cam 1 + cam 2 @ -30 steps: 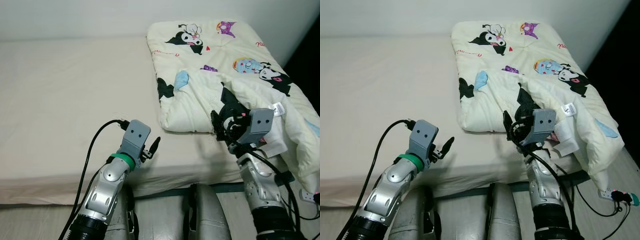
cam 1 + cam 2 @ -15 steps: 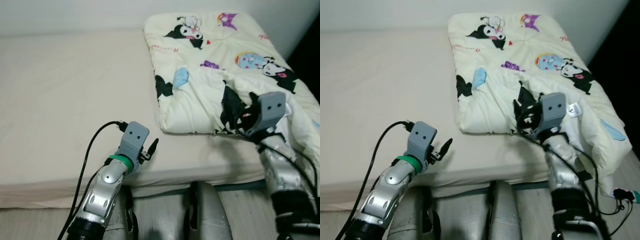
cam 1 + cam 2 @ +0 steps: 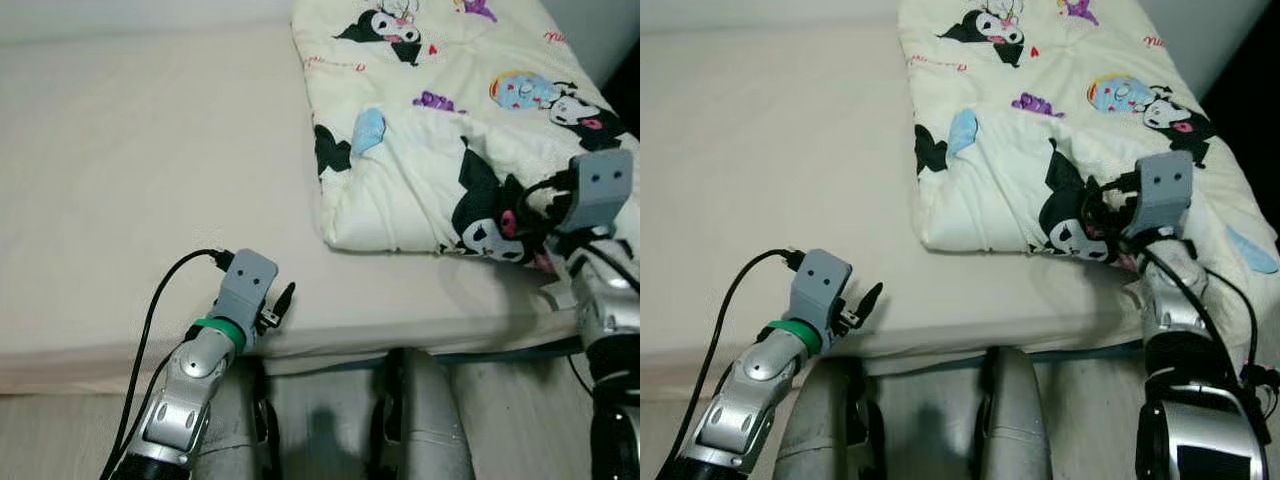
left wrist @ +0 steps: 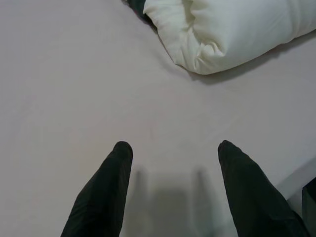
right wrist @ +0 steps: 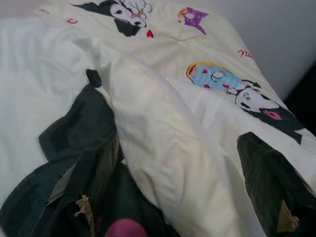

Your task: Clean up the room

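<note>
On the bed (image 3: 120,180), right tool (image 5: 173,197) straddles the quilt (image 3: 420,130).

Quilt (image 3: 430,130) cut off at top and right edges of head views. Right gripper (image 3: 1095,215) fingertips apart over quilt folds. Bed (image 3: 130,180) runs off left edge.

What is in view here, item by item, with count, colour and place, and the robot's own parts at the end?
Folded cream quilt with cartoon prints: one, cream with black, blue and purple figures, on the bed's right half.
Bed with beige sheet: one, beige, spanning the view before the robot.
Pale wood floor: pale, below the bed's front edge.
Left gripper: one, black fingers open, over bare sheet near the bed's front edge.
Right gripper: one, black fingers apart, fabric between them, at the quilt's near right part.
Robot legs: two, silver, below the bed edge.
</note>
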`<state>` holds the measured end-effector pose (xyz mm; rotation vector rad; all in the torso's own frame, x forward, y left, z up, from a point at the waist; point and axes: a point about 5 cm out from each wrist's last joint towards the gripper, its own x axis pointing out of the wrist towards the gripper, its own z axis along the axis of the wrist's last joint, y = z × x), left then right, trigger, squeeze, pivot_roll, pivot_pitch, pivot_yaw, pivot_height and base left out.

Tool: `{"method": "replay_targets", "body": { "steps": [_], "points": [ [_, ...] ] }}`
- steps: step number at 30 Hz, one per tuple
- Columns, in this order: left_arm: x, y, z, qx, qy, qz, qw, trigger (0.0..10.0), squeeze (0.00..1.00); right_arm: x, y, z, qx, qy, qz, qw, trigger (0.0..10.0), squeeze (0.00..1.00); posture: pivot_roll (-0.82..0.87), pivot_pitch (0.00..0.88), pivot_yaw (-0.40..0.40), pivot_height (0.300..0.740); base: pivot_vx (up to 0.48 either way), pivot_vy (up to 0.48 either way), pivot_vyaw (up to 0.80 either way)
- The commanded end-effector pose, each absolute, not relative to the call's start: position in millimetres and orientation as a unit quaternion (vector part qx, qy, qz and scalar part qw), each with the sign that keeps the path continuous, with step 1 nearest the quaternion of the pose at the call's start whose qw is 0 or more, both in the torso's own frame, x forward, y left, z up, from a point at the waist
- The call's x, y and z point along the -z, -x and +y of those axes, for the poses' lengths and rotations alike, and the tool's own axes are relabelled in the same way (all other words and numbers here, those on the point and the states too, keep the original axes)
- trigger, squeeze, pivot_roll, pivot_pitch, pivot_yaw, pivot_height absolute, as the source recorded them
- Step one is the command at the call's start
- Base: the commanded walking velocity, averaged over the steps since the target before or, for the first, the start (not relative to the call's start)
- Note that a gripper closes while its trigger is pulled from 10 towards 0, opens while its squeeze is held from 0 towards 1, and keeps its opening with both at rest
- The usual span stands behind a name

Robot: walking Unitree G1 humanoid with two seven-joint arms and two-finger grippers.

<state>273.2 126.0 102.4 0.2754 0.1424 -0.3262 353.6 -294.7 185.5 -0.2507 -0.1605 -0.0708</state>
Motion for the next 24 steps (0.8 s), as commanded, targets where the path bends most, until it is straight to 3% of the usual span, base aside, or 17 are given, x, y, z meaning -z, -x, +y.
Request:
{"method": "replay_targets", "body": {
  "steps": [1, 8, 9, 11, 12, 24],
  "points": [
    [-97.4, -266.8, 132.6, 0.157, -0.138, 0.088, 0.974, 10.0, 0.0, -179.1, -352.7, -298.2, 0.041, 0.124, -0.064, 0.989, 10.0, 0.0, 0.1, 0.234, 0.103, 0.595, 0.0, 0.0, 0.0],
    [-97.5, -261.1, 136.5, 0.158, -0.144, 0.094, 0.972, 10.0, 0.0, -177.8, -356.6, -297.4, 0.032, 0.115, -0.055, 0.991, 10.0, 0.0, 0.11, 0.244, 0.111, 0.595, 0.0, 0.0, 0.0],
    [-98.0, -259.7, 138.4, 0.156, -0.145, 0.096, 0.972, 10.0, 0.0, -176.2, -358.6, -295.2, 0.026, 0.116, -0.046, 0.992, 3.9, 0.0, 0.13, 0.249, 0.111, 0.595, 0.0, 0.0, 0.0],
    [-98.0, -259.7, 138.4, 0.156, -0.145, 0.096, 0.972, 10.0, 0.0, -176.2, -358.6, -295.2, 0.026, 0.116, -0.046, 0.992, 3.9, 0.0, 0.13, 0.249, 0.111, 0.595, 0.0, 0.0, 0.0],
    [-99.1, -257.2, 141.0, 0.151, -0.147, 0.1, 0.972, 10.0, 0.0, -173.4, -361.4, -295.4, 0.033, 0.139, -0.028, 0.989, 0.0, 0.0, 0.14, 0.248, 0.111, 0.595, 0.0, 0.0, 0.0],
    [-103.0, -258.9, 139.5, 0.151, -0.14, 0.099, 0.974, 10.0, 0.0, -178.3, -358.9, -311.3, 0.09, 0.194, -0.019, 0.977, 0.0, 0.0, 0.13, 0.225, 0.113, 0.595, 0.0, 0.0, 0.0]
  ]
}}
